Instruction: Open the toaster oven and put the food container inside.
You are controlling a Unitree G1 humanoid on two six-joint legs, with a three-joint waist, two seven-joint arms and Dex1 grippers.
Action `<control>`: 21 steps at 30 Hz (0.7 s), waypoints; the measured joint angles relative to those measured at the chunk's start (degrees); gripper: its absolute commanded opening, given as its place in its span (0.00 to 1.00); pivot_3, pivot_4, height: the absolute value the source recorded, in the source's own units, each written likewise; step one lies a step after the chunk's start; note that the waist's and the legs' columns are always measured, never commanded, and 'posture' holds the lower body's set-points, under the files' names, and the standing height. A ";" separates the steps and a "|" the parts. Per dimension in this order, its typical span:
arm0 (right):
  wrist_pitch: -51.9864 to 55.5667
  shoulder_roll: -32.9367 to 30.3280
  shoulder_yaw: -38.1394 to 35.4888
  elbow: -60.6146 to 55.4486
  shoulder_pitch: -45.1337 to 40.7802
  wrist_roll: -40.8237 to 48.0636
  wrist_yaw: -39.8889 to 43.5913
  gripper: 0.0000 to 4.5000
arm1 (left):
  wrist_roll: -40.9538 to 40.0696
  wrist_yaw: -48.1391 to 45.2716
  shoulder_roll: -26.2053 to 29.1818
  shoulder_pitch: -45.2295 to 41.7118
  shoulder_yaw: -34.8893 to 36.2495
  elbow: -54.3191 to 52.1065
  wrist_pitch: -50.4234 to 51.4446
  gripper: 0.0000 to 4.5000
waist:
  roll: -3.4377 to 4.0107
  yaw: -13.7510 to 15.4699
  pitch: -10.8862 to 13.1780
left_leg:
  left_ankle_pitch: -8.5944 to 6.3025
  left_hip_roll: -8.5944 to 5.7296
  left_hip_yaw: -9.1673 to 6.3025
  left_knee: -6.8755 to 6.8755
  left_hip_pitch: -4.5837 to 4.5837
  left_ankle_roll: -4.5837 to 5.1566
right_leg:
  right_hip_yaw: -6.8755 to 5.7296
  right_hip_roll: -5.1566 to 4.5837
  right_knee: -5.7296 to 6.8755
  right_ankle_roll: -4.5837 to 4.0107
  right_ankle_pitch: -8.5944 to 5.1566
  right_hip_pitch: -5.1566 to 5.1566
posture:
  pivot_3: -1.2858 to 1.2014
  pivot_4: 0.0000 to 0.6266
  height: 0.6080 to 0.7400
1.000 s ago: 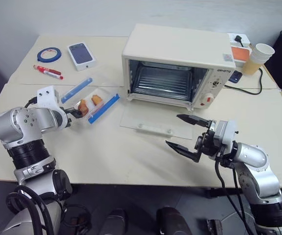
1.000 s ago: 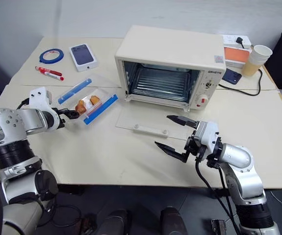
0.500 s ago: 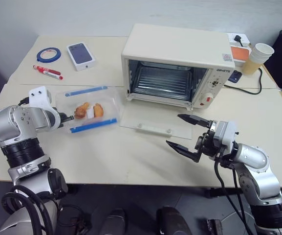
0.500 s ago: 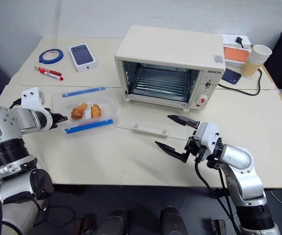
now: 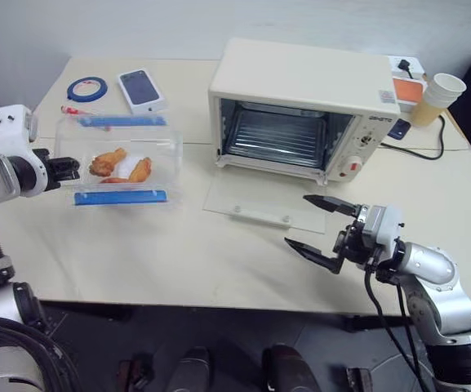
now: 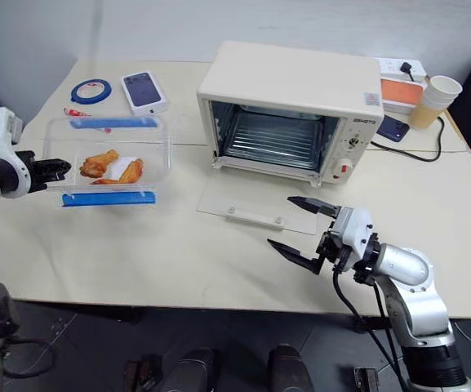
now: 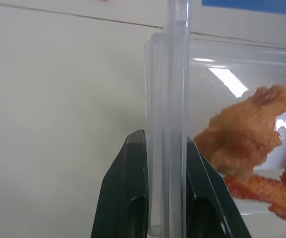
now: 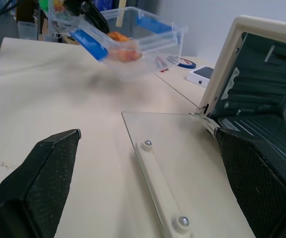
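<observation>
Two black fingers of the left gripper (image 7: 165,191) pinch the short end wall of the food container (image 5: 121,153), holding the clear box off the table (image 5: 178,245) at the robot's left, well apart from the toaster oven (image 5: 304,106). Fried pieces (image 5: 108,162) lie inside, between the blue clip strips (one on each long edge). The oven's glass door (image 5: 259,200) lies folded down flat on the table, the wire rack (image 5: 280,135) exposed. The right gripper (image 5: 323,229) hangs just before that door, jaws spread wide, grasping nothing.
</observation>
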 measured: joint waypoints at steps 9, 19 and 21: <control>0.17 -2.60 -8.50 -1.40 9.64 0.20 -0.90 1.00 | -3.34 -0.27 -13.63 -7.78 -10.65 -2.82 10.13 0.06 | -0.06 -0.08 0.03 | -0.04 0.09 0.24 0.17 -0.18 0.08 | 0.17 0.20 0.53 0.01 0.01 -0.24 | 0.52 0.24 1.00; 0.31 0.26 -12.71 -11.84 22.16 -0.08 -8.30 1.00 | 2.09 9.49 -33.68 -14.62 -12.60 2.44 7.27 0.06 | -0.07 0.20 0.05 | -0.07 0.03 0.24 0.58 -0.43 0.13 | 0.28 0.22 0.54 0.13 0.06 -0.43 | 0.52 0.24 1.00; 0.31 0.67 -12.65 -12.46 22.52 -0.22 -9.17 1.00 | 2.79 10.25 -34.92 -14.87 -12.68 2.87 6.25 0.06 | -0.07 0.44 0.05 | -0.07 0.00 0.22 0.60 -0.43 0.13 | 0.28 0.19 0.52 0.13 0.06 -0.43 | 0.52 0.24 1.00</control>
